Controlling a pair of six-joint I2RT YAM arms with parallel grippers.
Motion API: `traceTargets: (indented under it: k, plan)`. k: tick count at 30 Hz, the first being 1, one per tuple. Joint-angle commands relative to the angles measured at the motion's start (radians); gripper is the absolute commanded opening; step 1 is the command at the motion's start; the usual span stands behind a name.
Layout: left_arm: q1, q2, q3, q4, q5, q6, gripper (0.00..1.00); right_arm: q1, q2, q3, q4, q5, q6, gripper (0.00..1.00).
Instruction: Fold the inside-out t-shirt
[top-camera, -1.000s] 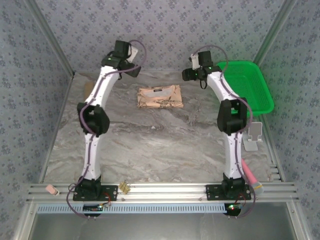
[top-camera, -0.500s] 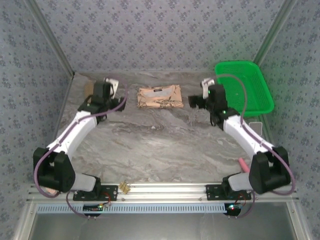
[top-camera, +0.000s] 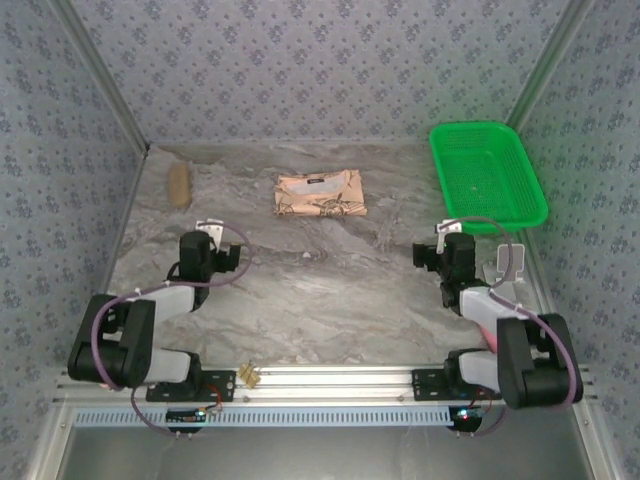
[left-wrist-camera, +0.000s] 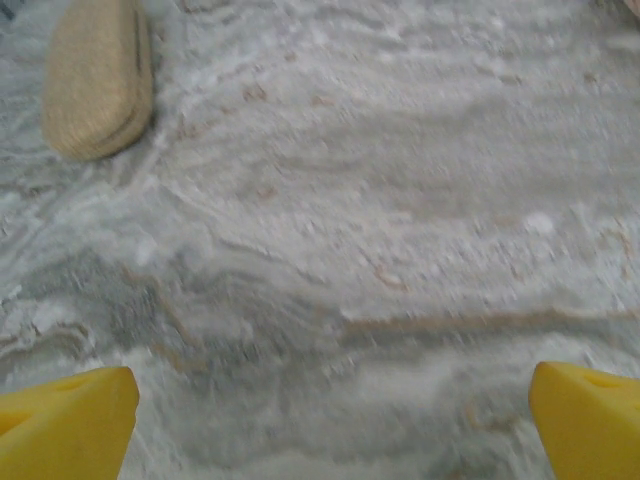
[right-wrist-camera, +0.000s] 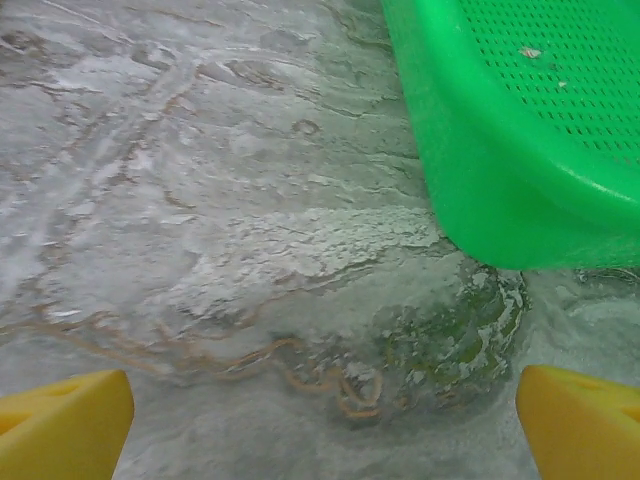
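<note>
The inside-out t-shirt (top-camera: 319, 195) lies folded into a small tan rectangle with dark prints at the back middle of the table, a dark neck label at its top edge. My left gripper (top-camera: 207, 235) rests low at the left, well in front of the shirt and apart from it. Its yellow fingertips (left-wrist-camera: 70, 420) stand wide, open over bare marble. My right gripper (top-camera: 441, 243) sits low at the right, also away from the shirt. It is open too, its fingertips (right-wrist-camera: 60, 420) spread with nothing between them.
A green plastic basket (top-camera: 487, 175) stands at the back right, its near corner (right-wrist-camera: 500, 190) just ahead of the right gripper. A tan oblong object (top-camera: 179, 185) lies at the back left (left-wrist-camera: 98, 75). A white stand (top-camera: 505, 268) is by the right edge.
Both arms have come down from high above the table and drawn back toward the near edge, away from the shirt. The folded shirt has not moved.
</note>
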Motion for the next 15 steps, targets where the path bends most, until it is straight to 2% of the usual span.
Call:
traceTargets:
  k: [1, 2, 3, 4, 5, 6, 7, 8, 9, 11, 12, 15]
  plan:
    - [0.095, 0.078, 0.011, 0.250, 0.089, -0.065, 1.00, -0.036, 0.108, -0.011, 0.333, -0.107, -0.061, 1.00]
    - [0.140, 0.115, -0.007, 0.309, 0.146, -0.099, 1.00, -0.068, 0.188, 0.010, 0.342, -0.128, -0.031, 1.00]
    - [0.167, 0.178, -0.023, 0.419, 0.210, -0.109, 1.00, -0.094, 0.291, 0.004, 0.489, -0.136, 0.005, 1.00]
    - [0.169, 0.188, -0.023, 0.443, 0.230, -0.104, 1.00, -0.102, 0.274, 0.006, 0.499, -0.078, 0.036, 1.00]
    - [0.166, 0.142, 0.005, 0.306, 0.229, -0.093, 1.00, -0.112, 0.225, 0.021, 0.339, -0.043, 0.064, 1.00]
    - [0.166, 0.167, 0.013, 0.332, 0.259, -0.084, 1.00, -0.113, 0.275, 0.004, 0.461, -0.039, 0.063, 1.00]
    - [0.168, 0.177, -0.002, 0.378, 0.263, -0.091, 1.00, -0.108, 0.267, 0.009, 0.459, -0.033, 0.061, 1.00]
    - [0.170, 0.154, 0.008, 0.317, 0.263, -0.088, 1.00, -0.112, 0.238, 0.038, 0.338, -0.039, 0.065, 1.00]
    - [0.171, 0.161, 0.016, 0.313, 0.282, -0.083, 1.00, -0.112, 0.262, 0.026, 0.396, -0.046, 0.061, 1.00]
    - [0.173, 0.157, 0.017, 0.302, 0.287, -0.082, 1.00, -0.119, 0.247, 0.042, 0.339, -0.054, 0.066, 1.00]
    - [0.173, 0.160, 0.014, 0.315, 0.287, -0.082, 1.00, -0.114, 0.256, 0.031, 0.386, -0.049, 0.061, 1.00]
    - [0.173, 0.161, 0.016, 0.313, 0.281, -0.085, 1.00, -0.089, 0.251, 0.049, 0.343, -0.033, 0.035, 1.00]
